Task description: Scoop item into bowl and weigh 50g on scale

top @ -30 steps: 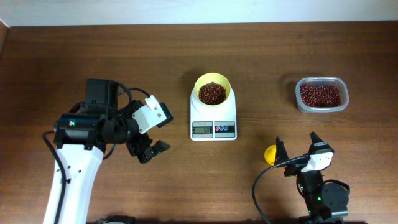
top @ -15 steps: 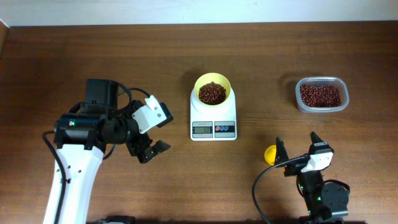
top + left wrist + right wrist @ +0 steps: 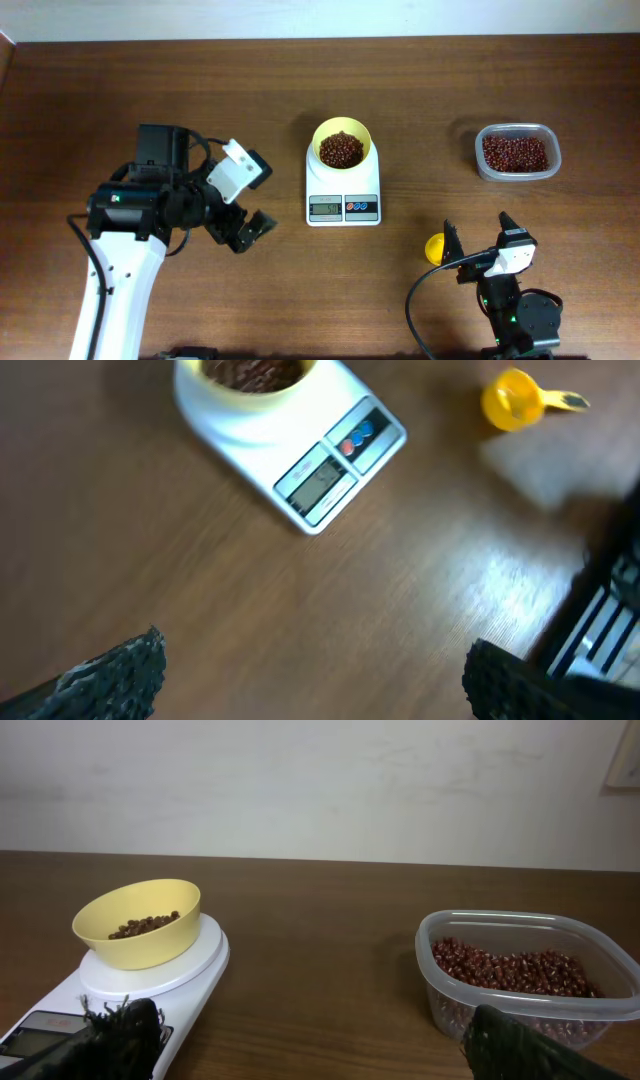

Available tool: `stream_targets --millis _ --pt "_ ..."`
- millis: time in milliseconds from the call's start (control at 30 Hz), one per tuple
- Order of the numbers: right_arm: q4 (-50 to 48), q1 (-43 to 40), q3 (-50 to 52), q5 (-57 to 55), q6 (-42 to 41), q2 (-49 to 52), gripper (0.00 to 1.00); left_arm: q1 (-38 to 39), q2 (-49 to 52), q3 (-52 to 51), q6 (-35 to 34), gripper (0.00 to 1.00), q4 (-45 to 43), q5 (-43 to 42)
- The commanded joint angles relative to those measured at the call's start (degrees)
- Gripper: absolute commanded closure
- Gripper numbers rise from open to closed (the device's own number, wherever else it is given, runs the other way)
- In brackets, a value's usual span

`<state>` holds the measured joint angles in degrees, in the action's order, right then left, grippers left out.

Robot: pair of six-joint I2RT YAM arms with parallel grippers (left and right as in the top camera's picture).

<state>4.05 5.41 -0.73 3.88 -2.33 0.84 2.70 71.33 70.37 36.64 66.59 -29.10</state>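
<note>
Dark brown wood grain forms the surface that fills the overhead view. At centre frame stands the white scale, its display and its red and blue buttons along the lower edge. The pale-yellow bowl sits on the scale's platform and holds a shallow heap of reddish-brown beans. At the right of the frame, well apart from the scale, a clear tub holds more of the same beans. A small orange-yellow scoop lies on the surface at lower right, just beside my right gripper; whether the two touch I cannot tell. My right gripper is spread wide and grasps nothing. Its wrist view sets its dark fingertips in the lower corners, the scale and bowl at left, the tub at right, and a pale wall behind. My left gripper, left of centre and near the scale but apart from it, is likewise released and empty. Its wrist view shows the scale and bowl at upper left and the scoop at upper right.
</note>
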Motion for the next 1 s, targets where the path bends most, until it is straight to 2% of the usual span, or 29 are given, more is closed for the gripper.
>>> stream_targets --millis 0,167,267,500,600,733,900,967 --pt "0.24 0.52 0.42 -0.92 0.42 -0.48 0.01 -0.44 -3.41 -0.04 -9.44 0.01 -0.11 4.22" --pt "0.22 0.52 0.42 -0.94 0.42 -0.48 0.01 -3.15 -11.50 -0.04 -10.03 0.01 0.92 5.42" --pt "0.24 0.52 0.42 -0.94 0.42 -0.48 0.01 -5.57 -15.85 -0.04 -18.73 0.01 4.87 10.19" --pt "0.24 0.52 0.42 -0.92 0.42 -0.48 0.01 -6.99 -29.88 -0.07 -28.28 0.01 9.86 15.54" --pt "0.24 0.52 0.42 -0.94 0.42 -0.48 0.01 -6.99 -37.40 -0.35 -28.52 0.01 10.88 16.65" --pt "0.24 0.52 0.42 -0.94 0.42 -0.48 0.01 -6.99 -48.81 -4.79 -34.58 0.01 11.06 18.60" --pt "0.24 0.52 0.42 -0.94 0.42 -0.48 0.01 -6.99 -61.61 -8.41 -35.04 0.01 9.99 19.12" --pt "0.24 0.52 0.42 -0.92 0.42 -0.48 0.01 -6.99 -64.78 -8.41 -37.86 0.01 9.99 20.98"
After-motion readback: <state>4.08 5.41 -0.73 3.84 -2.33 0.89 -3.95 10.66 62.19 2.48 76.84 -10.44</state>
